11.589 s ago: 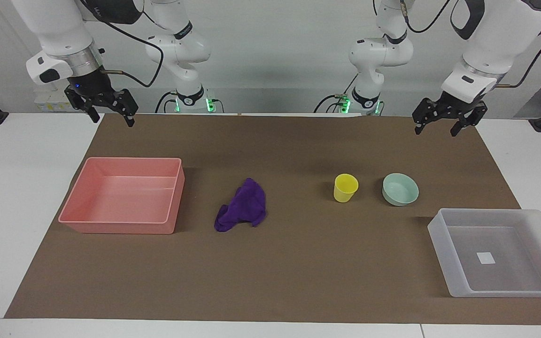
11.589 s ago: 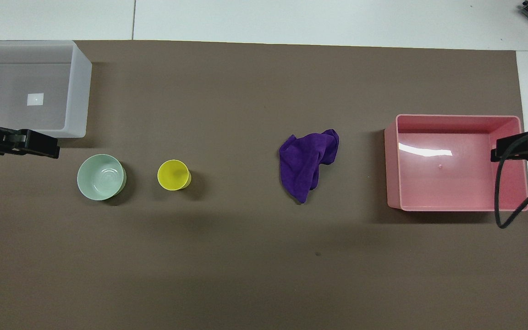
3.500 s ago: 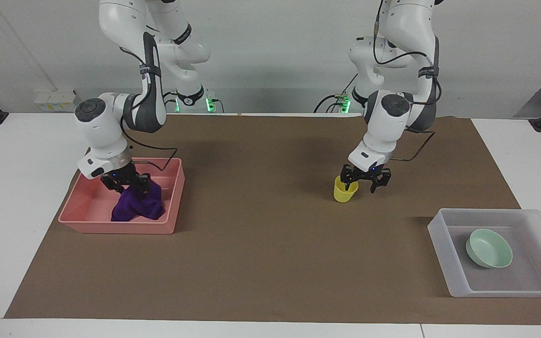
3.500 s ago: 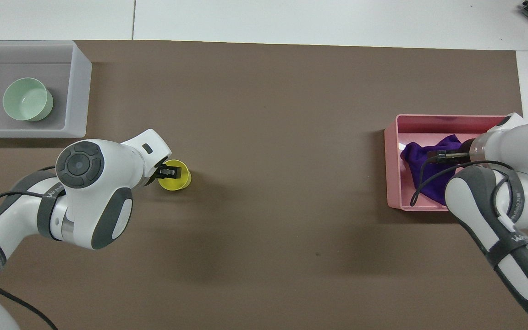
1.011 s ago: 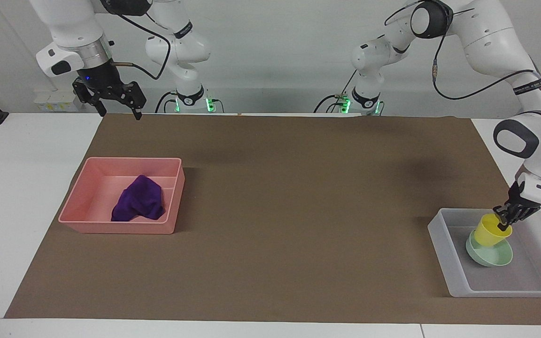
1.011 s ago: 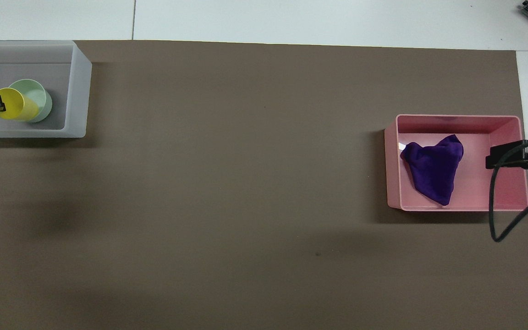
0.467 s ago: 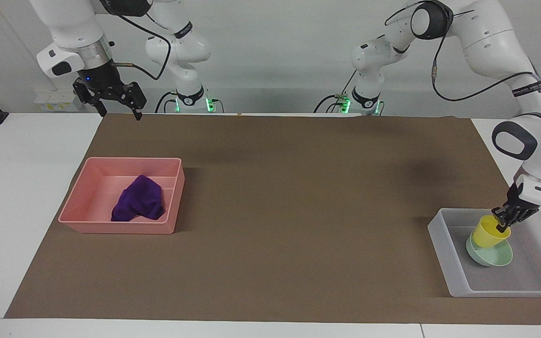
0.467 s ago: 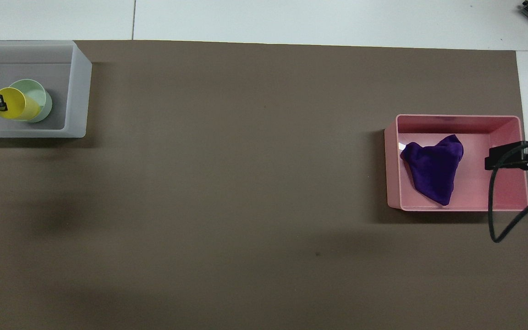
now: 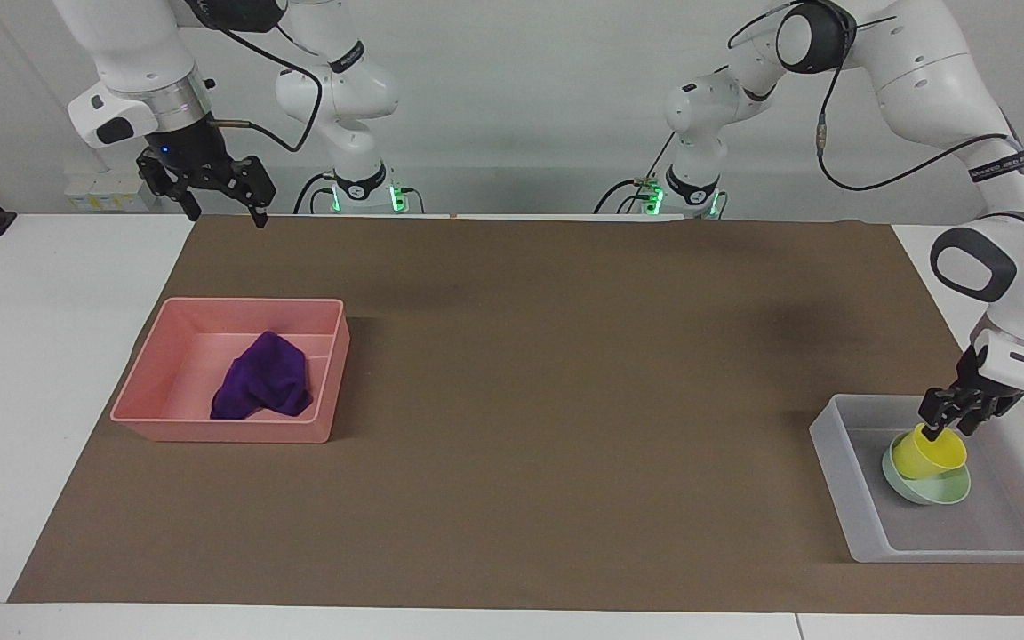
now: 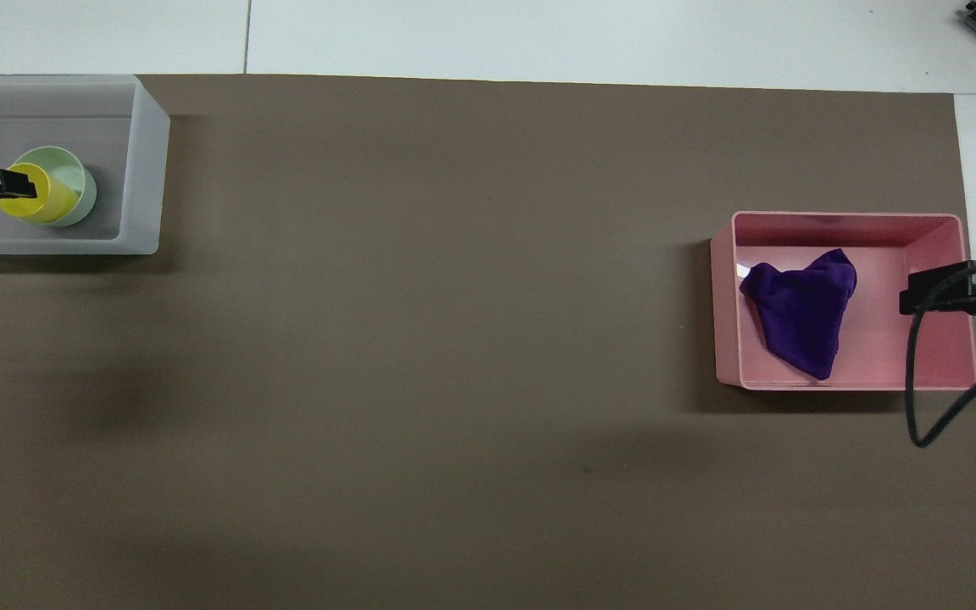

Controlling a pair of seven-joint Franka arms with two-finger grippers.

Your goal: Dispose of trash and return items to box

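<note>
Left hand [image 9: 948, 420] open over cup [image 9: 927, 451] in bowl [image 9: 934, 488], right hand [image 9: 214, 196] open.

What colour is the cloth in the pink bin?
Deep purple cloth; the overhead view shows it best.

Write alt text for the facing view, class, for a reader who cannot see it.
The left gripper hangs just above a tilted yellow cup resting in a mint-green bowl inside the frosted tray. A purple cloth lies in the pink bin; the right gripper waits open, raised.
</note>
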